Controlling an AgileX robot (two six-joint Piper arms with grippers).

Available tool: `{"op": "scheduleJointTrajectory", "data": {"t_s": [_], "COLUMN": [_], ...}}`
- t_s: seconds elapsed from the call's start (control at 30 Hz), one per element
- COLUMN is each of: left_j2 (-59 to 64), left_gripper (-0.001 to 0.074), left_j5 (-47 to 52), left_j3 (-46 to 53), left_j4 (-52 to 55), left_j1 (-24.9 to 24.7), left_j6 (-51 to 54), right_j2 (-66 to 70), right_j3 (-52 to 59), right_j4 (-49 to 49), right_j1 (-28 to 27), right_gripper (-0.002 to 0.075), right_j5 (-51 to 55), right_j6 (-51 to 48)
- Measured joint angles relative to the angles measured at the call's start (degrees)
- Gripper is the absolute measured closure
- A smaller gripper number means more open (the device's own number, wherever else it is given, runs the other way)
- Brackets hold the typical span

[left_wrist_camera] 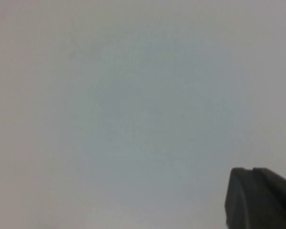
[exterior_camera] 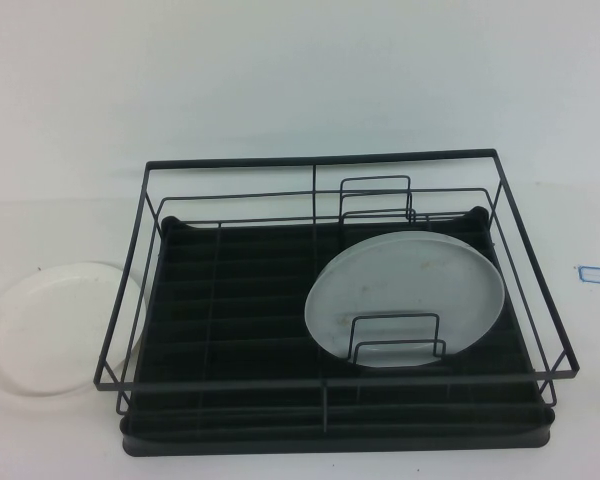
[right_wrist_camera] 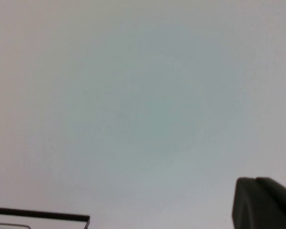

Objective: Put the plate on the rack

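Plate (exterior_camera: 50,328) flat left of rack (exterior_camera: 220,290): stiff, slick, breakable; we'd pinch its rim. Left gripper (left_wrist_camera: 262,198) and right gripper (right_wrist_camera: 264,202) over bare table; state: cannot tell.

Plate (exterior_camera: 50,328), left of the rack: bright white, slightly creamy, plain face, no marks. Rack (exterior_camera: 325,160): black wire frame and dividers, black ribbed tray base. Second plate (exterior_camera: 405,290), inside the rack on the right: duller grey-white, faint dark specks and smudges. Table (exterior_camera: 280,70): plain off-white. Small label (exterior_camera: 595,274) at far right: white with blue border. Left gripper (left_wrist_camera: 260,200): only a dark, near-black part shows. Right gripper (right_wrist_camera: 264,202): same dark, near-black colour.
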Motion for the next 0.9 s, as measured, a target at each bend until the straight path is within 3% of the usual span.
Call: {"op": "scheduleJointTrajectory", "data": {"t_s": [0.13, 0.37, 0.53, 0.63, 0.9], "left_j2": [4.0, 21.9, 40.9, 51.9, 74.6], "left_gripper": [0.0734, 0.0734, 0.0734, 0.0734, 0.0697], "left_j5": [15.0, 14.5, 15.0, 15.0, 36.8], "left_j3": [-10.1, -23.5, -31.4, -34.3, -47.3], "left_j4": [0.0, -0.7, -9.5, -12.3, -14.6], "left_j1": [0.6, 5.5, 10.3, 10.5, 10.5], "left_j6": [10.9, 10.9, 6.7, 6.6, 10.2], "right_j2": [0.0, 11.9, 26.6, 36.4, 50.4], "right_j3": [-7.4, -24.8, -35.2, -41.1, -45.2], "right_j4": [-3.0, -3.8, -0.2, 4.4, 12.4], "right_j1": [0.0, 0.0, 0.0, 0.0, 0.0], "right_gripper": [0.0708, 0.0708, 0.0708, 0.0708, 0.0708], "right_j5": [6.0, 23.4, 35.4, 41.8, 55.1], "right_j6": [-0.9, -1.5, -1.6, -2.0, -13.5]}}
